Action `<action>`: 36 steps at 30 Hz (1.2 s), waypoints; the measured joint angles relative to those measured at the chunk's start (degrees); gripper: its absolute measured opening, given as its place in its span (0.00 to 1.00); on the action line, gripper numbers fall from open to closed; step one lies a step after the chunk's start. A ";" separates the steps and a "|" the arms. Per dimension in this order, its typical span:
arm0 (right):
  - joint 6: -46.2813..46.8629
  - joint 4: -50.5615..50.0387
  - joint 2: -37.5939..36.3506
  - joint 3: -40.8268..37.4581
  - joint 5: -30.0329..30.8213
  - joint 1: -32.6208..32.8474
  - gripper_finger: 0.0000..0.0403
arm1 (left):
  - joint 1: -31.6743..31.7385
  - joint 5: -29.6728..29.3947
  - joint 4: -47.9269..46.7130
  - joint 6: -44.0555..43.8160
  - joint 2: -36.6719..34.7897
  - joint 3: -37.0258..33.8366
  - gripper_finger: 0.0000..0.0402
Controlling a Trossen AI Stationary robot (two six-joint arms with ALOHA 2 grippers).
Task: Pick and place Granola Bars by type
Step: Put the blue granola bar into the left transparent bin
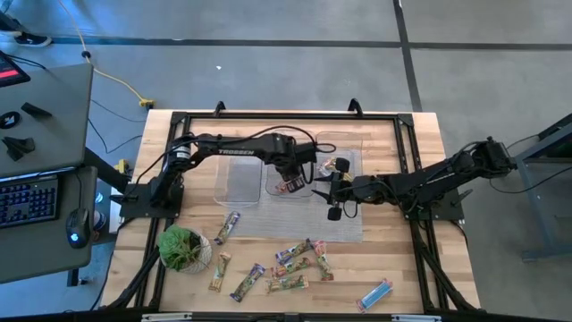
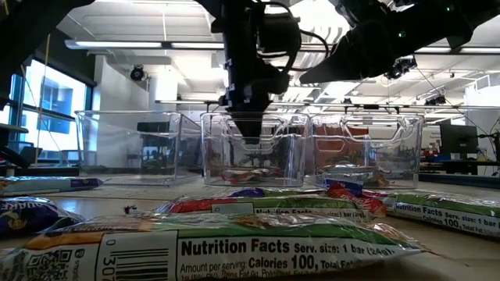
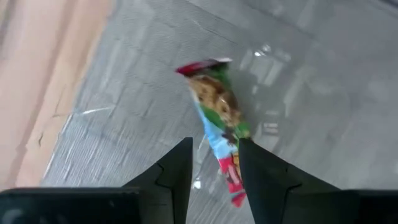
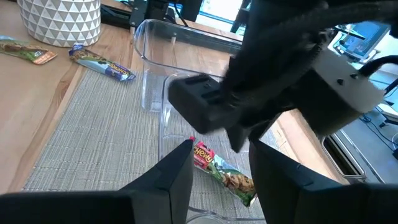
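Note:
My left gripper (image 1: pixel 290 177) (image 3: pixel 214 155) hangs open over the middle clear tray (image 1: pixel 279 190), fingers pointing down inside its walls (image 2: pixel 248 136). Below it, a granola bar in a red and green wrapper (image 3: pixel 217 115) (image 4: pixel 221 168) lies flat on the tray floor, apart from the fingers as far as I can see. My right gripper (image 1: pixel 320 190) (image 4: pixel 221 149) is open, holds nothing, and waits just right of that tray, facing the left gripper. Several more bars (image 1: pixel 293 253) lie loose on the near part of the table, one (image 1: pixel 228 226) nearer the trays.
Three clear trays stand in a row on a grey mat (image 1: pixel 268 219): left tray (image 1: pixel 237 179), middle, and right tray (image 1: pixel 340 154) with something in it. A potted plant (image 1: pixel 183 249) stands at the near left. A blue bar (image 1: pixel 375 293) lies near right.

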 joint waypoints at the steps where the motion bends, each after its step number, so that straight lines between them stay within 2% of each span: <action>1: 0.00 -0.02 0.00 0.00 0.00 0.00 0.35 | 0.00 0.72 -0.54 2.92 0.00 0.00 0.30; 4: 0.00 0.00 0.00 0.00 0.00 0.00 0.35 | -0.02 3.15 -5.58 9.70 0.00 0.01 0.30; 8: 0.01 -0.01 0.00 0.00 0.00 0.00 0.35 | -0.02 6.70 -8.97 10.17 -0.85 0.00 0.30; 13: 0.00 -0.13 0.00 0.00 -0.02 0.00 0.35 | -0.04 4.32 -8.94 9.98 -4.48 0.00 0.30; 18: 0.02 -0.11 0.00 0.00 -0.02 0.00 0.35 | -0.85 3.92 -12.10 8.73 -11.48 0.00 0.30; 26: 0.02 -0.09 -0.02 0.00 -0.02 0.00 0.35 | -9.51 2.99 -16.03 -3.95 -24.08 0.02 0.30; 33: 0.02 -0.45 -0.02 0.02 -0.02 0.00 0.35 | -21.72 3.94 -17.33 -7.94 -26.10 -0.09 0.30; 36: 0.02 -0.42 -0.02 0.02 -0.02 0.00 0.35 | -26.93 3.04 -17.50 -11.34 -26.12 -2.61 0.30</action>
